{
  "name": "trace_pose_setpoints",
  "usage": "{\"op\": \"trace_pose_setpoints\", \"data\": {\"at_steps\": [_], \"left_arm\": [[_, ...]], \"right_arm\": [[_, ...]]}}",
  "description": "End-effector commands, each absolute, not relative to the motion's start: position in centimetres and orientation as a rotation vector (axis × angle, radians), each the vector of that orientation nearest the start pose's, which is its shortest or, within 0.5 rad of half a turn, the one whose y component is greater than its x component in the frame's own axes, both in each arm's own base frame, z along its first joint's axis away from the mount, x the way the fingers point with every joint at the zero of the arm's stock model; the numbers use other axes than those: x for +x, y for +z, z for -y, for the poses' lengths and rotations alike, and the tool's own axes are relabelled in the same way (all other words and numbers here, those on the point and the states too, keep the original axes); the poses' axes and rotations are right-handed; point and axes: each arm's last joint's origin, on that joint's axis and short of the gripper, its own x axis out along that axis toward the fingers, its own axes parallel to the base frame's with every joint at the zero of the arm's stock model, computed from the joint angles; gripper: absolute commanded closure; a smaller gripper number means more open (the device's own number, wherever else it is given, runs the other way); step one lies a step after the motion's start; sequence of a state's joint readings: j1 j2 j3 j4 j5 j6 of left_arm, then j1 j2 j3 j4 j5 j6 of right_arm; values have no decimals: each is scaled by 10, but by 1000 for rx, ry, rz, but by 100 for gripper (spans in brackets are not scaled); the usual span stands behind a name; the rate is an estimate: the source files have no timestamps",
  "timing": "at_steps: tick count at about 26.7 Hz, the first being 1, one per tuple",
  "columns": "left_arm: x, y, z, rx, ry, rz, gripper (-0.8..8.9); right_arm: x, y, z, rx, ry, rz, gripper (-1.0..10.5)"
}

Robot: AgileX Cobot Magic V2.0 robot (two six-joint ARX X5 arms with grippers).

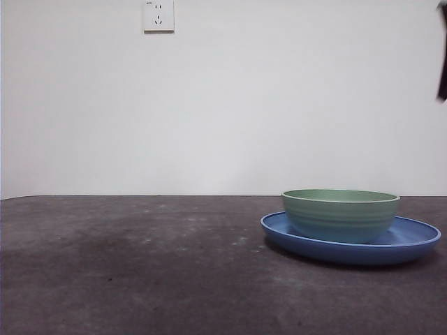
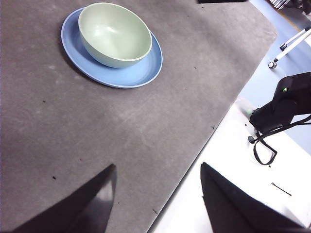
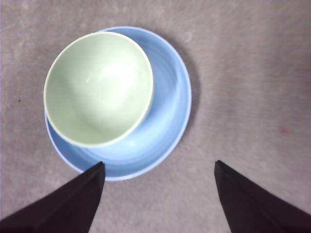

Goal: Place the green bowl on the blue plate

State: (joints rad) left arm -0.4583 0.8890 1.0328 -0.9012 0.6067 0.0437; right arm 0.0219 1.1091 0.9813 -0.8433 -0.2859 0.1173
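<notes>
1. Nearest in the front view, the grey table (image 1: 140,265) carries the blue plate (image 1: 412,241) on its right side.
2. Upright on that plate sits the green bowl (image 1: 340,215), off-centre, toward one rim.
3. Above them, the right claw (image 3: 158,187) hovers with jaws spread wide, gripping nothing.
4. Farther off, the left claw (image 2: 158,194) hangs released over the table's edge.
5. Behind, a wall socket (image 1: 158,15).

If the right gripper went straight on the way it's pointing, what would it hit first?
Probably the plate: the right gripper, fingers open, points down near its edge, with the bowl off to one side. Depth is unclear, so bare table is possible.
</notes>
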Motion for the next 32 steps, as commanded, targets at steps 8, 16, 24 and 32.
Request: {"op": "trace_pose_setpoints", "data": {"at_steps": [8,16,24,32], "left_arm": [[132,342,84,-5,-1048,-753,534],[132,342,84,-5,-1048,-753,534],[132,342,84,-5,-1047,-753,534],[132,342,84,-7,-1047,-755,534]], "right_arm": [[269,232,-9,275,219,-1121,587],[293,197,-9,281,214,-1174,643],[307,174,-10,306,244,-1194,713],[310,169,-10,306,244,-1193,892]]}}
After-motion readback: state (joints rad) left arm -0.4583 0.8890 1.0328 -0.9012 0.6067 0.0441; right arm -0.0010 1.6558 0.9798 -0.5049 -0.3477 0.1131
